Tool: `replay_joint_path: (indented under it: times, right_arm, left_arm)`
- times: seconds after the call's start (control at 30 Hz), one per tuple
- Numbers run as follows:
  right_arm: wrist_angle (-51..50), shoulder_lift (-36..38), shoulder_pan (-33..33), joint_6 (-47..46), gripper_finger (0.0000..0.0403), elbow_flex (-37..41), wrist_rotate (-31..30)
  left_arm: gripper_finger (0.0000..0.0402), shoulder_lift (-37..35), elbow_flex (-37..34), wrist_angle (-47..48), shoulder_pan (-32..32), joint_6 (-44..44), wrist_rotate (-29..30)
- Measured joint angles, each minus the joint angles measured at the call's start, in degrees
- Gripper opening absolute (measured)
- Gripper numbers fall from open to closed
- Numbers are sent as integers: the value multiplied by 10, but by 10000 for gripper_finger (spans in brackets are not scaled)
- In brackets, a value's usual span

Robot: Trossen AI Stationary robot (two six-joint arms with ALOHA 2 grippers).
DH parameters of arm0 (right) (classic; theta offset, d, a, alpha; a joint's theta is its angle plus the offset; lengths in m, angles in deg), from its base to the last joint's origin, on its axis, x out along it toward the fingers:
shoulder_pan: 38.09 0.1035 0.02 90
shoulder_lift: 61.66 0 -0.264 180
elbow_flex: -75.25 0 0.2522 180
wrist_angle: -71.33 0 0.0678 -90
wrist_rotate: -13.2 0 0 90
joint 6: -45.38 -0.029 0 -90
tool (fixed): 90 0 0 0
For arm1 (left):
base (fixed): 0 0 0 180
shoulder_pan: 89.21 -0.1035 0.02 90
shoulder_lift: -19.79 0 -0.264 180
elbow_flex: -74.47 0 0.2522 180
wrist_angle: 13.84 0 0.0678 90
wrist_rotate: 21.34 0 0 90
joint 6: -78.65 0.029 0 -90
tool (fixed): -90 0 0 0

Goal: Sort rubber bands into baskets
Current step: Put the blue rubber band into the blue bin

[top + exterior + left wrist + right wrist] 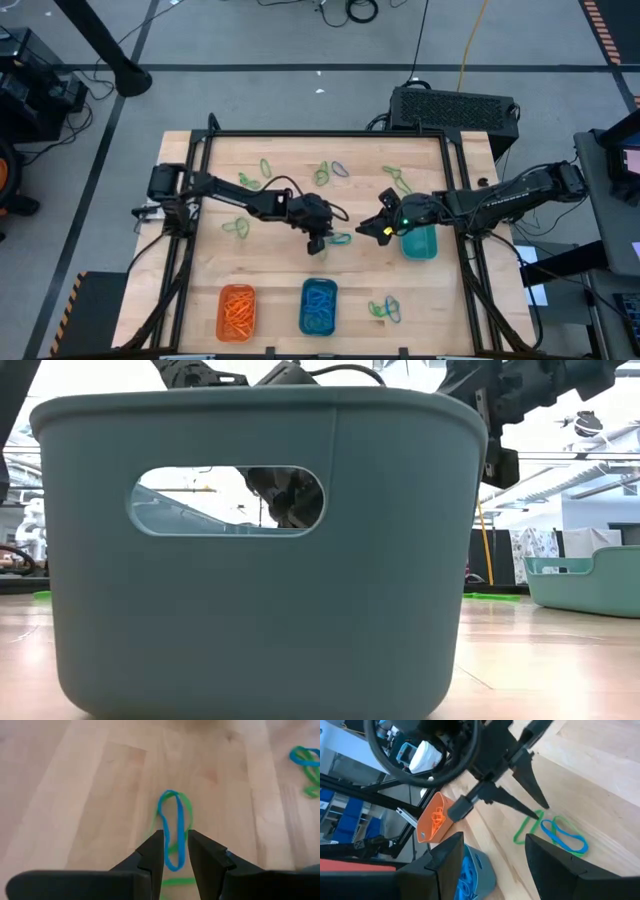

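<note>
**Left fingers above a blue band at bench centre**

Your left gripper (318,243) sits near the middle of the bench (280,275), pointing down at a small cluster of rubber bands (341,238). In the left wrist view its fingers (152,852) stand partly open on either side of a blue band (171,827), still several centimetres above it. That blue loop is stretched long and narrow, its long axis running straight away from the fingertips, and it lies over a green band (186,810) with the same heading. The blue band is still flat on the wood.

Your right gripper (385,227) waits at 3 o'clock from the left one, just beside the cluster, with its fingers (547,857) wide apart and empty.

You have three baskets. The orange basket (237,310) and the blue basket (318,306) stand side by side at 6 o'clock on the bench, long axes running 12 to 6, each holding bands of its own colour. The teal basket (419,243) stands at 3 o'clock, partly under the right arm; the blue basket fills the low view.

Loose bands lie in about six further small clumps: three or four across 12 o'clock (322,174), one at 9 o'clock (237,227) and one at 5 o'clock (385,309). Single bands there are too small to count.
</note>
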Motion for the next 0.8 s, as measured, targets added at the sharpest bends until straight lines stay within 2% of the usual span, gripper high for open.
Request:
replay_joint_path:
  times: [0.4, 0.8]
  right_arm:
    - [-4, 0, 0, 2, 203, 0, -1]
    - [-4, 0, 0, 1, 203, 0, 0]
  left_arm:
    - [93, 54, 0, -15, 18, 28, 0]
    - [93, 66, 0, -12, 16, 28, 11]
